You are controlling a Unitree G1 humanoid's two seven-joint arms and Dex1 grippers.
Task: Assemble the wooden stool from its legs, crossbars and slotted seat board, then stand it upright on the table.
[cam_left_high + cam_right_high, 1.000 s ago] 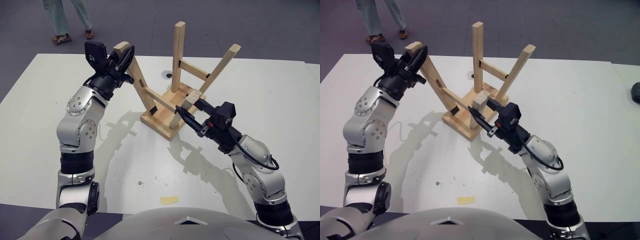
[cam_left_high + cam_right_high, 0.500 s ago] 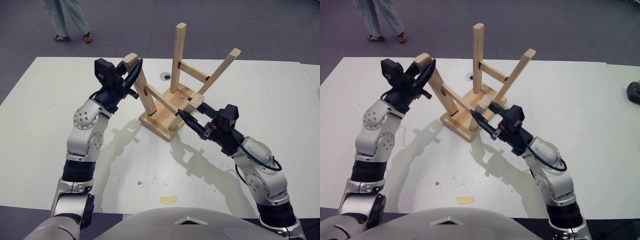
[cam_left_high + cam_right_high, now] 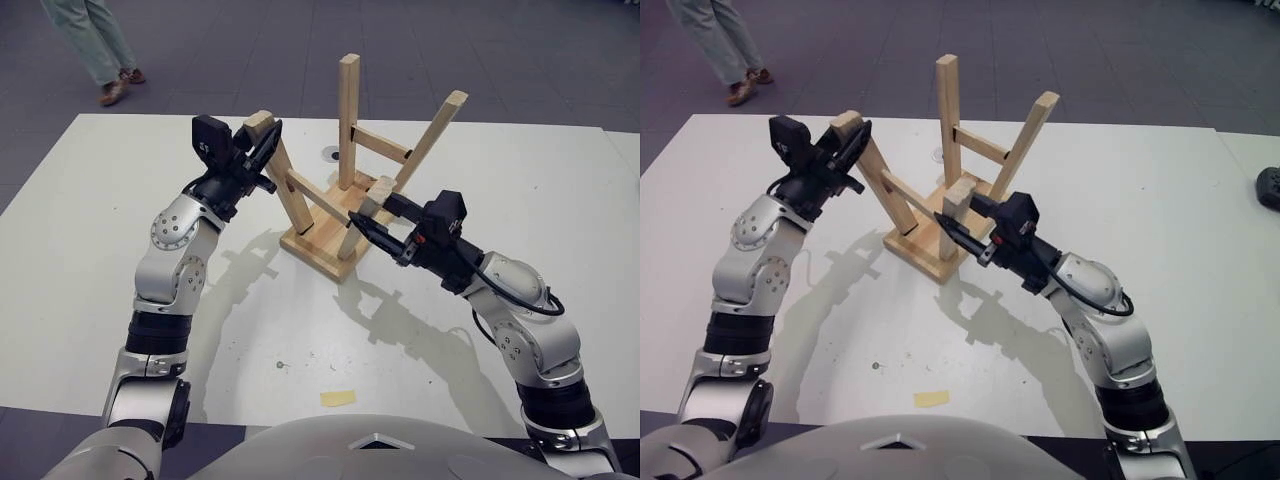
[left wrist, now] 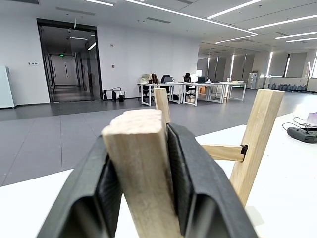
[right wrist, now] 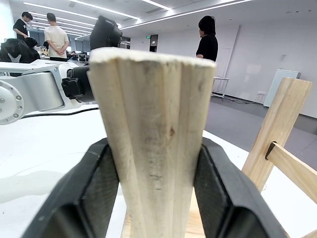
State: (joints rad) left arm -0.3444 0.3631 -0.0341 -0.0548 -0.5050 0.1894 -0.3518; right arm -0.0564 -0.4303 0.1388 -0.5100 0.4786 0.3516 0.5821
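The wooden stool (image 3: 340, 215) stands upside down near the table's middle, its seat board (image 3: 318, 248) on the tabletop and its legs pointing up, joined by crossbars (image 3: 381, 145). My left gripper (image 3: 262, 142) is shut on the top of the near-left leg (image 4: 141, 173), whose end fills the left wrist view between the black fingers (image 4: 185, 178). My right gripper (image 3: 377, 218) is shut on the short near-right leg (image 5: 153, 134), near its top end. The two far legs (image 3: 347, 110) rise free.
The white table (image 3: 90, 220) has open room to the left and right of the stool. A small yellow tape scrap (image 3: 338, 398) lies near the front edge. A round grommet (image 3: 329, 153) sits behind the stool, and a dark device (image 3: 1270, 187) lies at the table's far right edge.
The left gripper has moved down slightly with its leg, and the stool's tilt looks about the same. The right gripper stays shut on its leg and has barely moved.
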